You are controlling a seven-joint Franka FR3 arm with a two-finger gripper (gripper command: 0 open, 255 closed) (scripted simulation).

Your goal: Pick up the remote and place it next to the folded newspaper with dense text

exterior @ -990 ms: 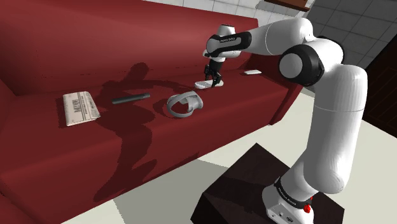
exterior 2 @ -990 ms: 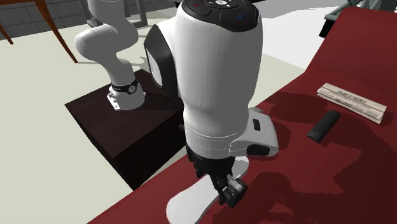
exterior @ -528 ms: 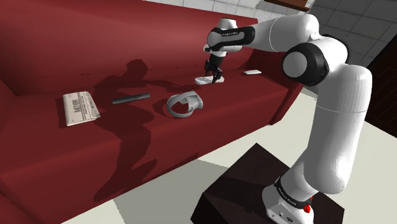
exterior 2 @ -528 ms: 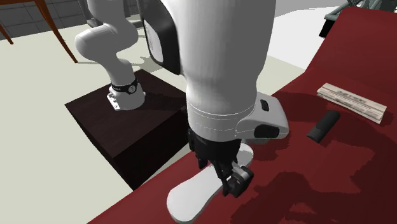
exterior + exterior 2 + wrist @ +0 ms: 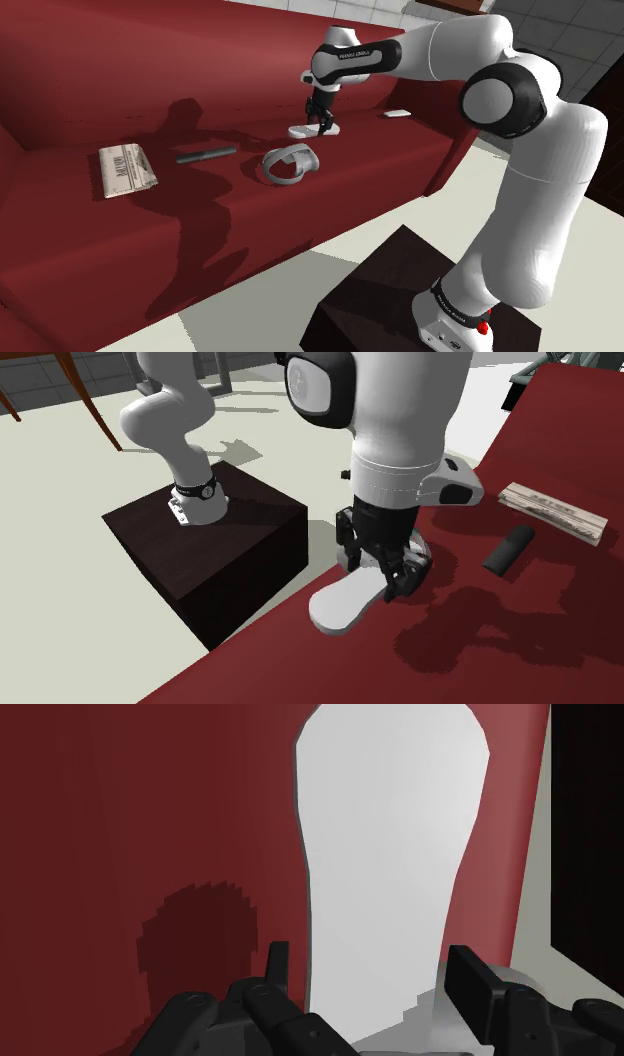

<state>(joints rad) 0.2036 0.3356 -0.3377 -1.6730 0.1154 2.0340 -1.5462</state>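
Robot arm is holding a white remote over a red sofa.

From the shoulder view, the black gripper (image 5: 318,120) is pointing down and pinching the white remote (image 5: 301,131) over the seat of the red sofa (image 5: 100,60). A white curved headset (image 5: 290,164) is lying near the gripper, a dark bar (image 5: 205,154) is lying farther from it, and the folded newspaper (image 5: 126,170) is lying farthest, well apart. From the second exterior view, the gripper (image 5: 392,574) is clasping the middle of the remote (image 5: 345,604), with the rest jutting out sideways. The dark bar (image 5: 508,548) and newspaper (image 5: 555,512) are lying beyond the gripper, the dark stand (image 5: 210,552) behind it. From the wrist view, the two fingers (image 5: 277,969) are pressing either side of the remote (image 5: 395,854), which is stretching away from the gripper (image 5: 372,979) over the sofa (image 5: 120,804).
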